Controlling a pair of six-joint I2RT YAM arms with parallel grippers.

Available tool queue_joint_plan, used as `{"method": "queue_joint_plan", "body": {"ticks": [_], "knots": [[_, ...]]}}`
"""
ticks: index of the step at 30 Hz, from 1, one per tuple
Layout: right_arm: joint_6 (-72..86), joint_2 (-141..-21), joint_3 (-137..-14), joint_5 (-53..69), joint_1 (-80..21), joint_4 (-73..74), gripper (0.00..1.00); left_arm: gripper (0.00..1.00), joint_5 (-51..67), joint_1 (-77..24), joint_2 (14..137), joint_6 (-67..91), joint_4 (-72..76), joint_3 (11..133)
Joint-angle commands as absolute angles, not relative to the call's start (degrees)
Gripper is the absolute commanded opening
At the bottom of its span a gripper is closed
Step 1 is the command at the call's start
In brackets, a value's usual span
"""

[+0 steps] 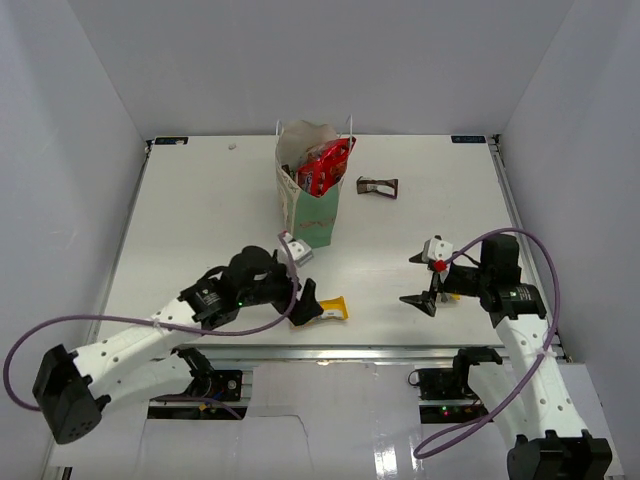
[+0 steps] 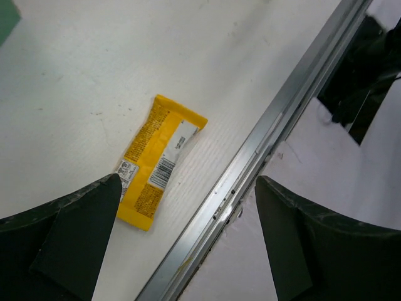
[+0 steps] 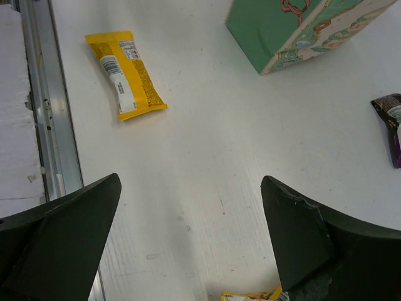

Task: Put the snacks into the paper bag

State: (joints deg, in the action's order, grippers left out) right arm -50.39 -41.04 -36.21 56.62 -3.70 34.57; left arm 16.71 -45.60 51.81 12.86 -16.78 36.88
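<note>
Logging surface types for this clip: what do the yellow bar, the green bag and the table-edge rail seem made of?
Yellow bar: thin plastic film wrapper, likely; faint sheen, printed barcode, flat sealed ends. Paper bag: matte printed paper or card, given its crisp folded corner. Rail: silver metal, probably aluminium; straight grooved profile with a dull shine.

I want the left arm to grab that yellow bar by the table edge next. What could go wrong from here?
The yellow bar lies close to the table's edge rail, and the open left gripper straddles both, so a closing finger might catch the rail or nudge the bar off. The red packet sticks up out of the paper bag, so a bar dropped in could land on it and slide back out.
</note>
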Motion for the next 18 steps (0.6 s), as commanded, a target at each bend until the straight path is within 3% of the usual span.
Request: {"method": "queue_joint_plan", "body": {"ticks": [1, 10, 18], "knots": [[-50.45, -42.27, -37.97, 57.14, -1.68, 33.49, 0.98, 0.98, 1.60, -52.98, 58.50, 7.75, -19.86, 39.89], [-49.75, -41.40, -37.79, 56.78, 2.81, 33.31, 0.98, 0.96, -14.66, -63.54, 79.97, -1.74, -23.29, 47.98], [-49.66, -41.13, -37.88, 56.87, 3.69, 33.31, 0.98, 0.85, -13.27, -63.72, 89.82, -5.80, -22.50, 50.71]]}}
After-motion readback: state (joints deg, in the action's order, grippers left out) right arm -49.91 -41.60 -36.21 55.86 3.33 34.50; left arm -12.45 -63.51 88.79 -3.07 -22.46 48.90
